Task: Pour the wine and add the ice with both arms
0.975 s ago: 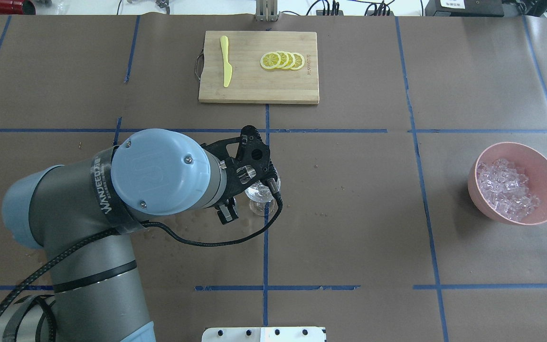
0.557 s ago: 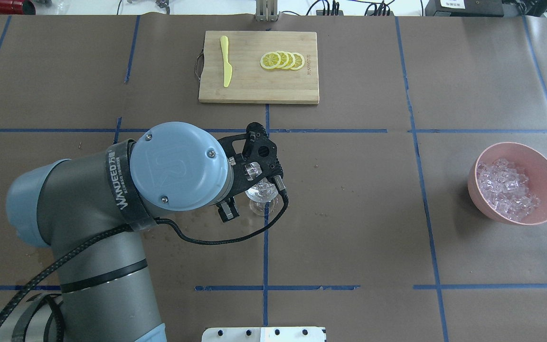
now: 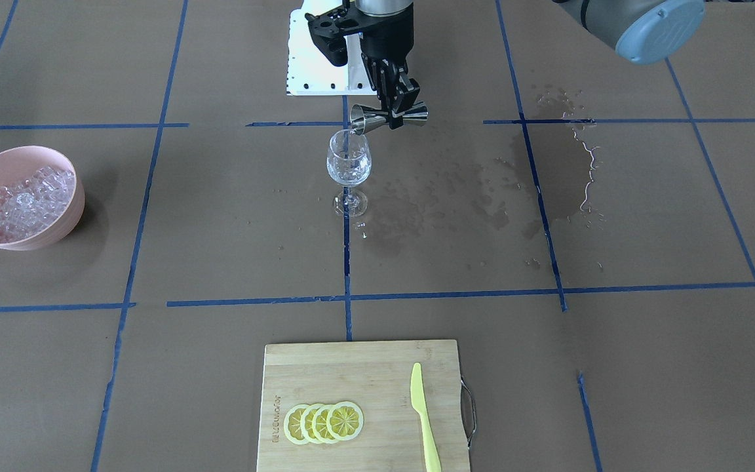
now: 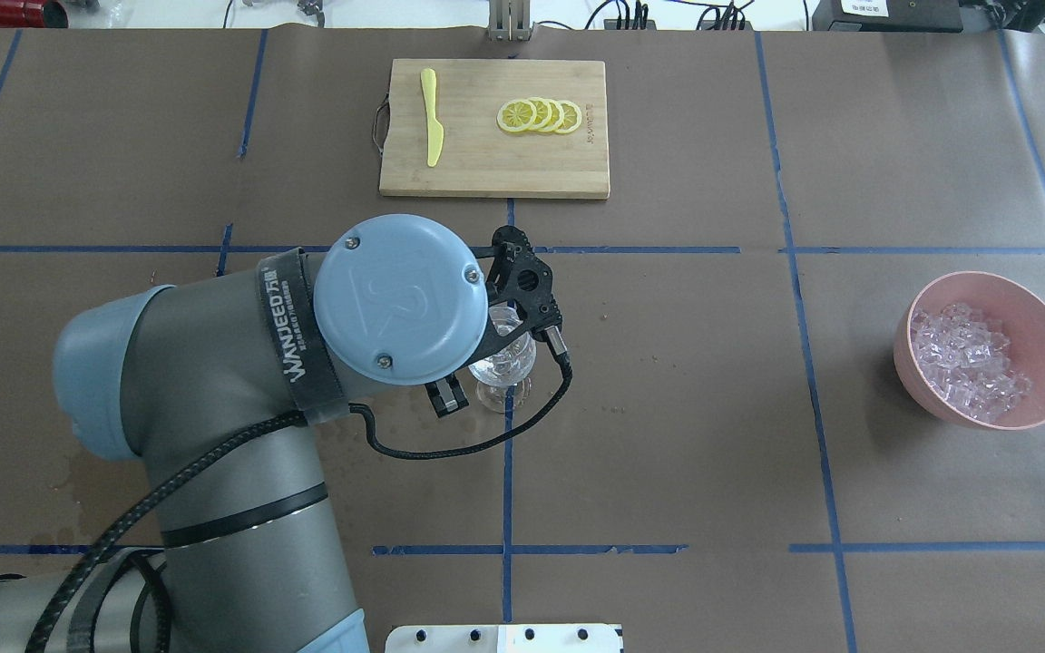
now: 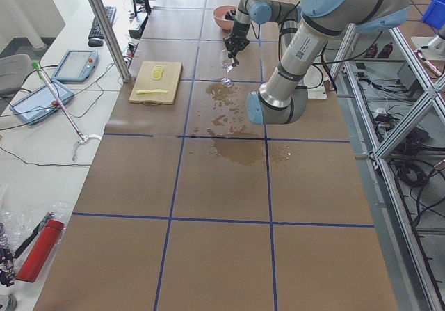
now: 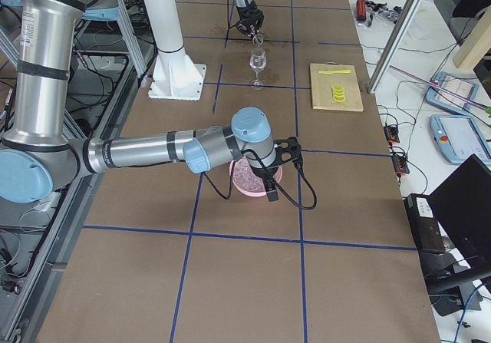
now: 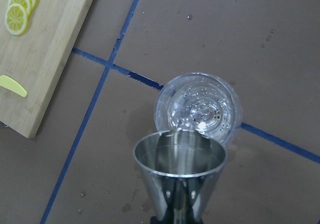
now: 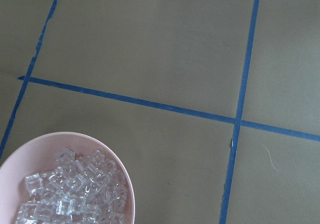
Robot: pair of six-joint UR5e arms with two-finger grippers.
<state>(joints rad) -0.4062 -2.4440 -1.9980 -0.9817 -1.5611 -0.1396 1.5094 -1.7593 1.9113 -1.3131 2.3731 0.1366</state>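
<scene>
Left gripper (image 3: 396,108): clamping tilted jigger (image 3: 388,118) over wine glass (image 3: 348,160).
Right gripper (image 6: 271,193): hovering over pink bowl (image 6: 239,183); finger gap unreadable.
Wine (image 7: 200,115): barely showing in glass.

Long table (image 4: 668,408) covered in brown paper, blue tape grid (image 4: 506,472), dark wet stain (image 5: 240,149) mid-table; white side bench (image 5: 42,140) with teach pendants (image 5: 75,64), keyboard (image 5: 110,15); aluminium frame posts (image 5: 108,33); bright even light

I'd call this a robotics lab. The left gripper (image 3: 392,110), clamped on a steel jigger (image 3: 366,120), hangs over a long table (image 5: 222,186) papered in brown and gridded with blue tape (image 5: 177,136). Beyond the gripper, away from its arm's base, a white side bench (image 5: 28,151) carries teach pendants (image 5: 75,64) and a keyboard (image 5: 110,15). Behind the gripper, aluminium framing (image 5: 375,95) stands over tangled cables (image 5: 410,172).
</scene>
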